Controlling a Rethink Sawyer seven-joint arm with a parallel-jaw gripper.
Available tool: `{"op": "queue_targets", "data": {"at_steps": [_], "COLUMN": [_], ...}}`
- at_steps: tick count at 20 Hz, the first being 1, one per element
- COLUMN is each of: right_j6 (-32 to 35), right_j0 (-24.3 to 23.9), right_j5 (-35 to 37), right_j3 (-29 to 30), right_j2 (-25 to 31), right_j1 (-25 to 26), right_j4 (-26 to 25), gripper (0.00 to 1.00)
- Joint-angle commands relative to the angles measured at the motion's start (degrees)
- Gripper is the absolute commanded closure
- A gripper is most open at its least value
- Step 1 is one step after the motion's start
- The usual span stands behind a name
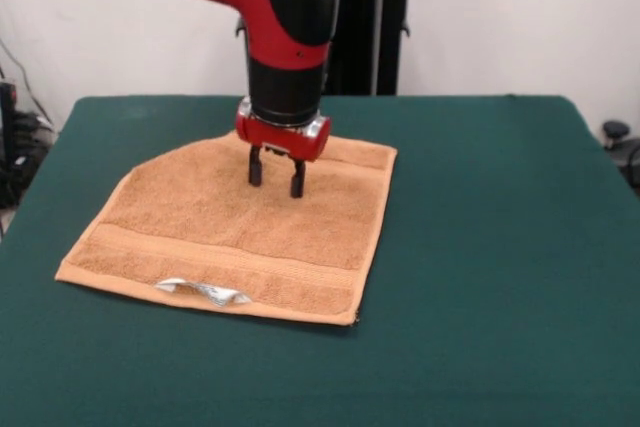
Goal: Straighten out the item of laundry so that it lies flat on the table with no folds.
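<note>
Most of the orange-tan terry hand towel (240,232) lay flat on the dark green felt table (480,247). My black-fingered gripper (277,177) hung empty above its middle, fingers fully open. Only its far-left corner looked tucked under, I judged.

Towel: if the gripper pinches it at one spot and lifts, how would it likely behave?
Probably floppy: the towel is thin terry lying limp on the table, so it would drape. Likely light. Its looped pile should drag on the felt, not slide, under the open gripper.
</note>
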Motion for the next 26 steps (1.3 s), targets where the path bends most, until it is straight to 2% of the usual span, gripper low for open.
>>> {"op": "queue_targets", "data": {"at_steps": [1, 7, 15, 21, 26], "right_j6": [13.5, 16.7, 14.9, 13.4, 13.0], "right_j0": [7.4, 11.9, 10.2, 8.4, 7.6], "right_j5": [1.9, 7.6, 9.6, 16.1, 22.8], "right_j3": [-10.0, -15.6, -23.4, -27.7, -28.4], "right_j2": [0.1, -3.7, -2.2, -2.0, -2.9], "right_j1": [7.4, 10.1, 15.1, 15.2, 12.9], "right_j4": [6.6, 12.0, 15.8, 16.0, 15.3], "gripper": [0.0, 0.0, 0.0, 0.0, 0.0]}}
